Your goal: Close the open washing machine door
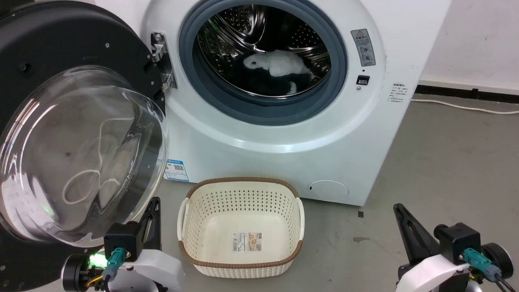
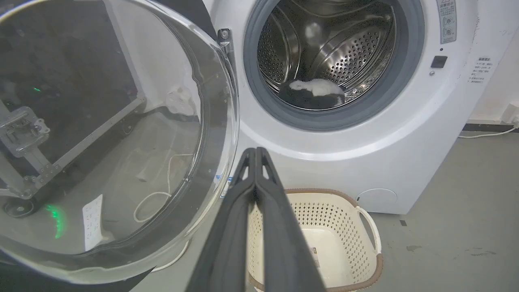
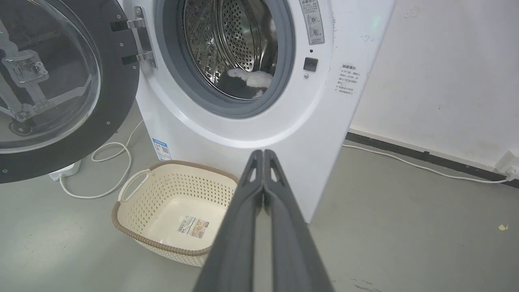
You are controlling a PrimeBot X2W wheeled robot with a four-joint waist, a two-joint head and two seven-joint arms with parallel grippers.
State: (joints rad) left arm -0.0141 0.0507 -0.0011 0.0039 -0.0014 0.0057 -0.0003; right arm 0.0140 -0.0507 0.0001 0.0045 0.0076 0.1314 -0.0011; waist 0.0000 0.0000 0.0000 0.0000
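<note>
The washing machine door (image 1: pixel 77 154) hangs wide open off the hinge (image 1: pixel 162 61) side of the washing machine (image 1: pixel 284 134). My left gripper (image 2: pixel 256 156) sits near its lower rim, jaws pressed together, empty; the right gripper (image 3: pixel 263 156) matches. I'd push the rim far from the hinge, steadily, until it latches. The machine's drum (image 1: pixel 243 32) holds white and dark laundry (image 1: pixel 279 65); the basket (image 1: pixel 243 181) before the machine holds only a label (image 1: pixel 247 241).
</note>
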